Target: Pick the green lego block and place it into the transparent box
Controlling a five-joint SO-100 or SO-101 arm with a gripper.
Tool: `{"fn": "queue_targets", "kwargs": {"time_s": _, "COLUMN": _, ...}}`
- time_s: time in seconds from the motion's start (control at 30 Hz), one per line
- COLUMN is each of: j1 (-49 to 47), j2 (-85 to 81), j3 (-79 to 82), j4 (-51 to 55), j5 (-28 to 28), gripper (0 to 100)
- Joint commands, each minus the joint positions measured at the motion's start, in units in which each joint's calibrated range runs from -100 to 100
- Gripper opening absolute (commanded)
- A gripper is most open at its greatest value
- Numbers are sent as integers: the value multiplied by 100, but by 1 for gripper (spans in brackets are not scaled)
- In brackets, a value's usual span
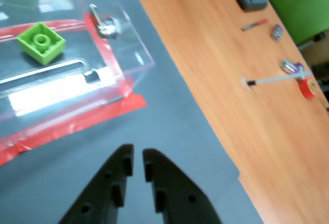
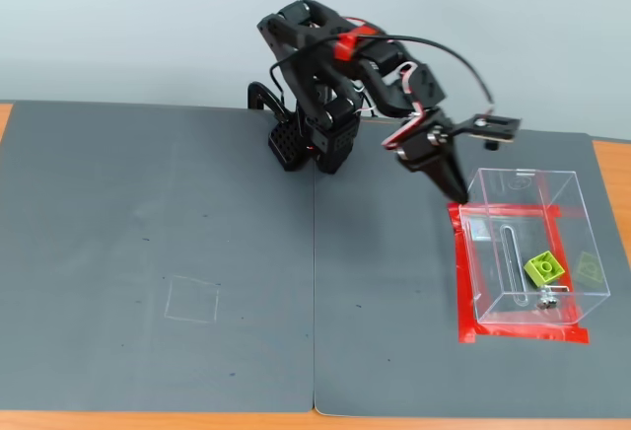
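Wooden counter [image 2: 611,169], mostly covered by dark grey mats [image 2: 158,252], with a faint chalk square [image 2: 192,299] drawn on the left mat in the fixed view. Black arm [image 2: 325,65] mounted at the far edge of the mats, reaching right towards the box. Clear box [image 2: 527,248] standing on the right mat, red tape [image 2: 459,282] framing its foot, a slot [image 2: 510,257] and small metal piece [image 1: 105,24] at its base. Claw [image 1: 137,163] empty, tips nearly pressed together with only a thin gap, hanging above the mat just beside the box's taped corner in the wrist view. Green block [image 2: 544,269] lying inside the box on its floor, hollow underside up, beside the slot. Small odds and ends scattered on bare wood in the wrist view, too blurred to name.
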Motion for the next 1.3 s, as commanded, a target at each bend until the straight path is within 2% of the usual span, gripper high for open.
{"fn": "queue_targets", "kwargs": {"time_s": 0.0, "j1": 390, "j2": -856, "j3": 439, "j4": -40, "j5": -23, "gripper": 2}}
{"fn": "queue_targets", "kwargs": {"time_s": 0.2, "j1": 1195, "j2": -2043, "j3": 1144, "j4": -31, "j5": -91, "gripper": 2}}
{"fn": "queue_targets", "kwargs": {"time_s": 0.57, "j1": 2710, "j2": -3705, "j3": 3035, "j4": -57, "j5": -1034, "gripper": 2}}
{"fn": "queue_targets", "kwargs": {"time_s": 0.8, "j1": 3441, "j2": -3738, "j3": 3632, "j4": -83, "j5": -1138, "gripper": 3}}
{"fn": "queue_targets", "kwargs": {"time_s": 1.03, "j1": 3620, "j2": -3747, "j3": 4364, "j4": -100, "j5": -1153, "gripper": 3}}
{"fn": "queue_targets", "kwargs": {"time_s": 1.27, "j1": 3635, "j2": -3755, "j3": 4364, "j4": -40, "j5": -1164, "gripper": 3}}
